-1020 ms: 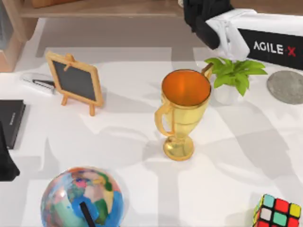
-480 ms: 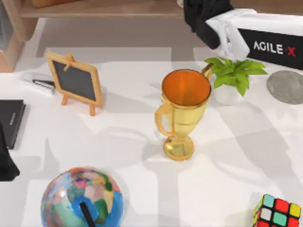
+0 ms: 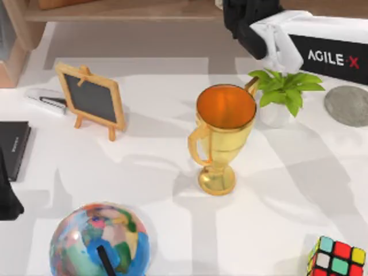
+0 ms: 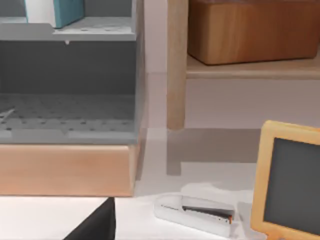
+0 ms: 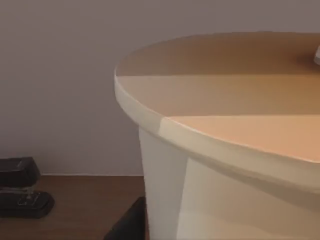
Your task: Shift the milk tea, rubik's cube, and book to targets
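1. At the table's far right edge, your right gripper [image 3: 253, 26] hangs beside the milk tea [image 5: 225, 145]; I cannot tell its grip.
2. The trophy [image 3: 221, 135] stands hollow, mid-table.
3. The rubik's cube [image 3: 338, 257] sits near-right; the grey disc [image 3: 348, 105] lies far right.
4. The book [image 4: 55, 11] rests on the table's left edge.

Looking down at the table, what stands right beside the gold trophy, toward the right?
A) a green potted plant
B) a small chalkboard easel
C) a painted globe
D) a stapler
A: the green potted plant stands right next to the gold trophy, at its upper right, its leaves beside the trophy's handle.
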